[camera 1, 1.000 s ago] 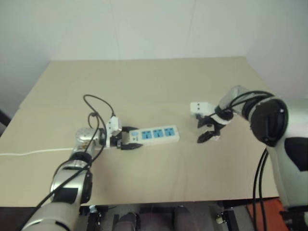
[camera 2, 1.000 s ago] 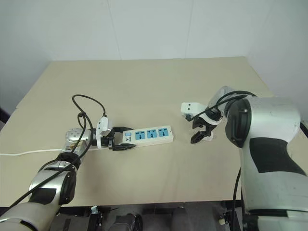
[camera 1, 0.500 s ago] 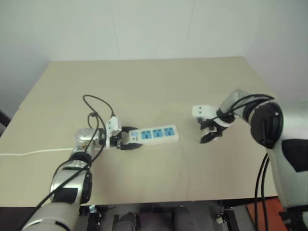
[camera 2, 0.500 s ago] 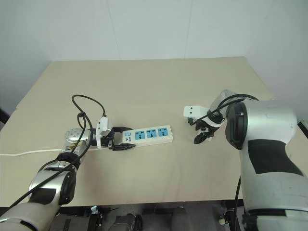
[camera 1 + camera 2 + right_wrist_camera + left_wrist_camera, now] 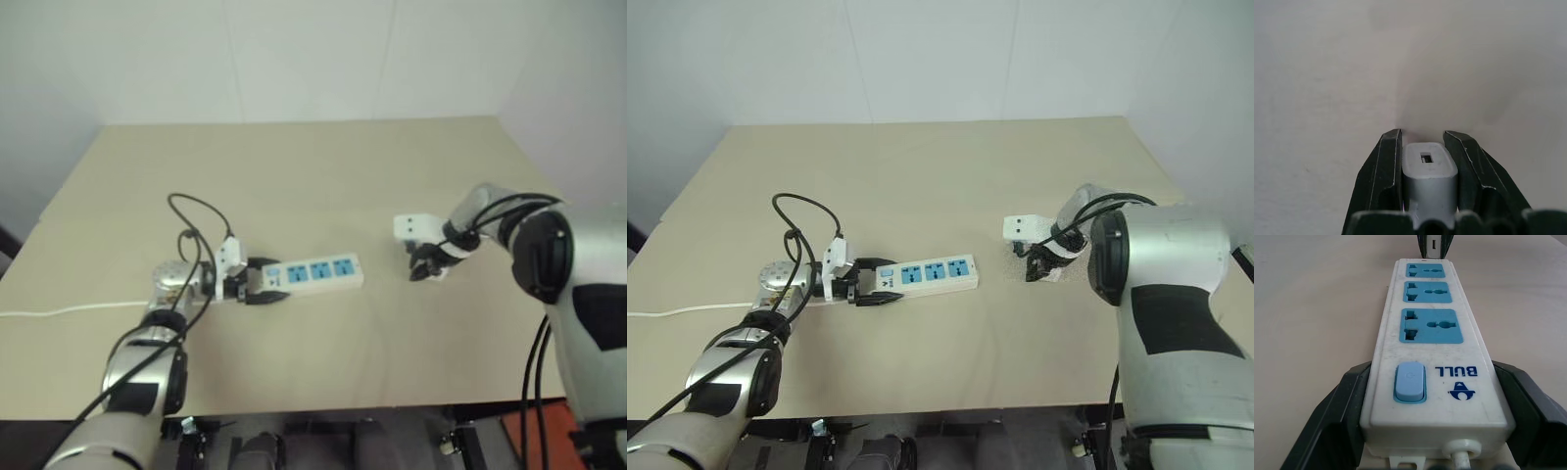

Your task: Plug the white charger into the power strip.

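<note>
Right wrist view puts the white charger (image 5: 1429, 174) squarely between the two black fingers (image 5: 1381, 181) of the right gripper (image 5: 1429, 147), which are pressed against its two sides. The end of the charger that faces away from the camera carries a small rectangular port, and beyond it lies only the pale table (image 5: 1327, 73).

From the head, the right gripper (image 5: 1036, 266) sits at about three o'clock on the beige table (image 5: 940, 166), pointing steeply down with its fingertips at the tabletop, its white block (image 5: 1021, 227) just at eleven o'clock of the fingertips. The charger itself is too small to make out there.

Left wrist view shows the power strip (image 5: 1432, 352) running away from the camera, its switch end pinched between the left gripper's fingers (image 5: 1339, 416), one on each long side. Nearest that camera is the thin white cord's collar (image 5: 1462, 450), then a pale blue switch (image 5: 1409, 382) beside the printed word BULL, then three blue socket faces (image 5: 1431, 326) in a row. All three sockets are vacant.

Seen from the head, the strip (image 5: 312, 274) lies flat near the table's centre, its long axis running roughly from nine to three o'clock, with the left gripper (image 5: 257, 284) clamped on its nine-o'clock end. The right gripper is well apart from the strip's free end, at about three o'clock of it. A black cable (image 5: 196, 230) loops above the left wrist, and a white cord (image 5: 59, 311) trails off toward the table's nine-o'clock edge.
</note>
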Robot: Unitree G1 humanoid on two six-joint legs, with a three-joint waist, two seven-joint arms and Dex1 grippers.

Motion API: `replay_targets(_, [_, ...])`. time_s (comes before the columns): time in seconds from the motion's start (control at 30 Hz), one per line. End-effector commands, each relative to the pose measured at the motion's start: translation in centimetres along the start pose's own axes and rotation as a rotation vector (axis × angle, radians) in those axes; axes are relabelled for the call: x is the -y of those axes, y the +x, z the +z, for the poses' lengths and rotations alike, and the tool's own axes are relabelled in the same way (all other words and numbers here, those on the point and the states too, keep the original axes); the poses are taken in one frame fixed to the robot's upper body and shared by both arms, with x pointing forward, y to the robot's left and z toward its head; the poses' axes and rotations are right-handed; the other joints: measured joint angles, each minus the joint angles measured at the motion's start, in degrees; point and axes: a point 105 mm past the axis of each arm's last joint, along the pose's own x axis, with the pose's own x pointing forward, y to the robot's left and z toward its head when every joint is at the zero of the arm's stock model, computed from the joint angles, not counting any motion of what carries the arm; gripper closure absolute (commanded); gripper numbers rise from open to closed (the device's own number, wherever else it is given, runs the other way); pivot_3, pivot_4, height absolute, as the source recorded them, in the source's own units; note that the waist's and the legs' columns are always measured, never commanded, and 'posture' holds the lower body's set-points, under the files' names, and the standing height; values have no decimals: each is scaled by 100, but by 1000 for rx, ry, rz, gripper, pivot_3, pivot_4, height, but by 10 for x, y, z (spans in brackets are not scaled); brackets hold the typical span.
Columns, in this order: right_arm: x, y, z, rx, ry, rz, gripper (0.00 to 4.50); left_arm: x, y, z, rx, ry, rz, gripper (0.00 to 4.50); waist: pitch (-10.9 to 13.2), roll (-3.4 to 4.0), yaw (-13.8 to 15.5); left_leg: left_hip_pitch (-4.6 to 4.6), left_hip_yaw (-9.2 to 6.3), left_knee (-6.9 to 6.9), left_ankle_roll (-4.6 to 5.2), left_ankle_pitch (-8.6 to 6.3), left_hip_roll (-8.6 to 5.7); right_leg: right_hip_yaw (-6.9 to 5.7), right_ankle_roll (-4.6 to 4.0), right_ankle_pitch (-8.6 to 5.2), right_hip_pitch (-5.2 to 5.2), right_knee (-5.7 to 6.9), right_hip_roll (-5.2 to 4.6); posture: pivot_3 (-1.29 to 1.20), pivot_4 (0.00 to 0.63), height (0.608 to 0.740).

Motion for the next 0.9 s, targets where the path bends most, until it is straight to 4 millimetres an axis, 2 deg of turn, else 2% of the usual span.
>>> replay_targets(0.03, [19,-28,35,226,222,-108,3376,6,3,-4,-26,13,-45,1213,0,0,-5,-1,0,-1,0,0,1,0,0,0,0,-1,0,0,150,740])
replay_targets(0.1, [24,-32,42,312,309,-128,3376,8,5,-3,-29,24,-62,1213,0,0,15,0,0,-3,1,-1,2,0,-1,0,0,-1,1,0,150,740])
replay_targets(0.23, [28,-33,53,639,243,-203,3376,10,10,0,-3,30,-84,1213,-4,-6,100,3,-11,0,27,-16,-1,-6,-1,0,27,-21,3,0,150,740])
replay_targets(0.3, [26,-35,60,775,208,-227,3376,11,12,2,11,33,-95,1213,-3,-6,93,3,-20,-1,26,-16,-2,-17,-1,0,49,-58,3,0,150,740])
replay_targets(0.43, [24,-35,74,994,247,-248,3376,15,15,6,40,34,-127,1213,-2,-7,52,1,-18,-2,28,-17,-6,-18,-1,1,67,-89,-1,0,150,740])
replay_targets(0.57, [10,-29,88,1205,229,-229,3376,17,17,7,51,36,-146,1213,-3,-8,40,5,-24,-4,33,-20,-2,-33,0,1,86,-114,1,0,150,740])
replay_targets(0.73, [-10,-12,98,1310,223,-136,3376,19,20,8,53,40,-159,1213,-2,-10,25,2,-32,-5,33,-20,-6,-41,2,2,98,-133,-2,0,150,740])
replay_targets(0.87, [-25,6,111,1320,375,110,3376,18,21,10,52,43,-166,1213,-2,-9,13,2,-34,-5,33,-20,-6,-42,3,3,99,-138,-2,0,150,740])
replay_targets(0.9, [-28,9,113,1322,381,127,3376,18,22,11,52,47,-170,1213,-2,-9,17,4,-38,-4,33,-20,-4,-48,2,3,106,-139,-1,0,150,740])
